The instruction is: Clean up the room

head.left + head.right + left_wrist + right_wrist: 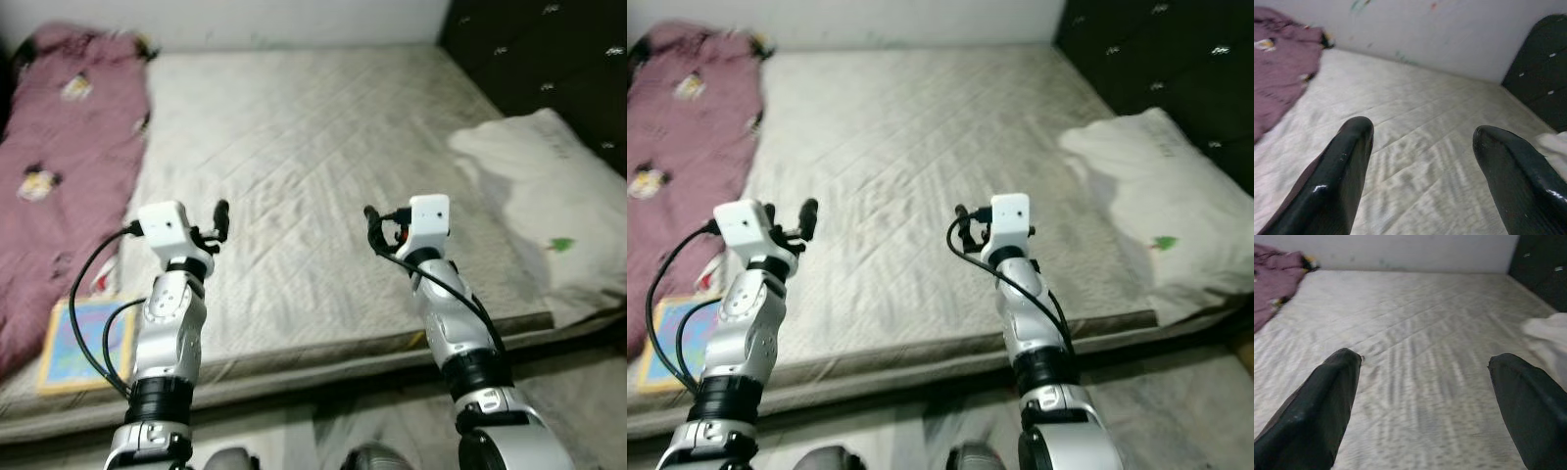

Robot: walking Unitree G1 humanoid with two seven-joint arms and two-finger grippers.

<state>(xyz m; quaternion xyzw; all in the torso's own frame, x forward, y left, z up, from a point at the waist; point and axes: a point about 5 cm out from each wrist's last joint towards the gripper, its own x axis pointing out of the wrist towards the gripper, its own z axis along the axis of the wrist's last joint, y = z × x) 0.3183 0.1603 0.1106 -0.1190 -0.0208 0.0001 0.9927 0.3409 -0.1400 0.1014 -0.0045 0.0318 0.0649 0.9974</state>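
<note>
I have both arms raised over the near edge of the mattress (323, 147). My left gripper (1420, 142) has its fingers spread wide with nothing between them — same for my right gripper (1422, 367). Beyond the left gripper and off to its left lies the maroon blanket (64, 157); just beside and below that arm sits a colourful book (83, 343). To the right of the right gripper lies the white pillow (544, 196), against the dark headboard (549, 59).
</note>
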